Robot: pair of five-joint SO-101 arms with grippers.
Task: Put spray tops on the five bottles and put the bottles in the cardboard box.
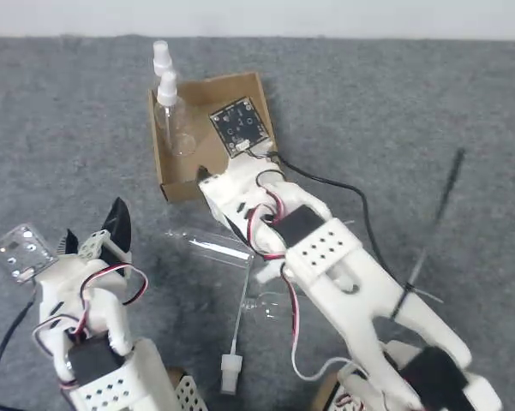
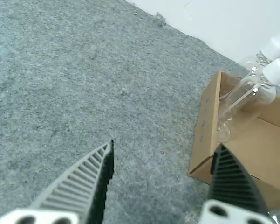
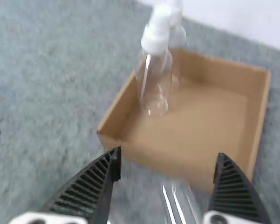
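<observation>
Right gripper (image 3: 165,182) is hanging at the near wall of the cardboard box (image 3: 209,126), jaws spread wide and gripping nothing. A clear bottle (image 3: 175,204) is lying on the grey mat (image 2: 60,70) beneath them. Two capped bottles (image 1: 175,118) are standing upright together in a corner of the box. Left gripper (image 2: 163,176) is hovering beside the box, jaws also wide apart and empty. A loose spray top (image 1: 230,373) is lying on the mat between the arms.
</observation>
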